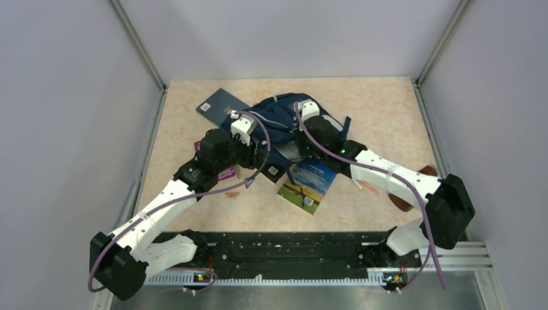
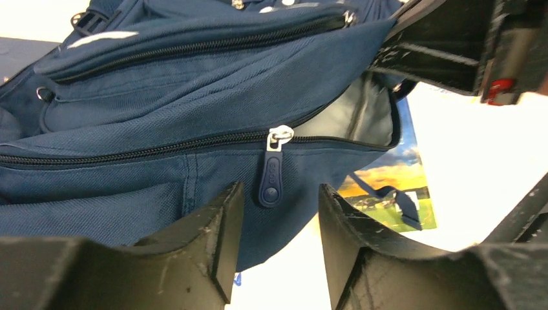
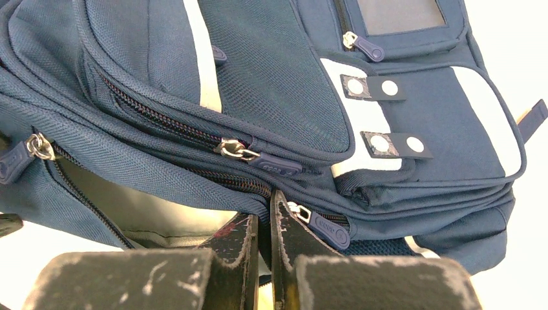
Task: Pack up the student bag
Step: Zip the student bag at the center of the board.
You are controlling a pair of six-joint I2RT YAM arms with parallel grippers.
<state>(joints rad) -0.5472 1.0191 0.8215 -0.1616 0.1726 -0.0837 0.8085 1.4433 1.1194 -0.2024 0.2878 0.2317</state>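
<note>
The student bag [image 1: 284, 116] lies on the table's far middle, navy with white patches. Its main zipper is partly undone, showing grey lining [image 2: 362, 116]. My right gripper [image 3: 263, 208] is shut on the fabric edge of that opening, beside a zipper pull [image 3: 326, 226]; from above it [image 1: 300, 146] sits at the bag's near side. My left gripper [image 2: 278, 194] is open, and a navy zipper pull [image 2: 270, 177] hangs just ahead of the gap between its fingers, untouched. From above, this gripper [image 1: 257, 150] is at the bag's near left.
A dark blue book [image 1: 218, 105] lies against the bag's far left. A book with a landscape cover [image 1: 309, 184] lies in front of the bag, partly under it [image 2: 388, 194]. A purple item [image 1: 226, 173] and a small black card [image 1: 273, 171] lie near the left arm.
</note>
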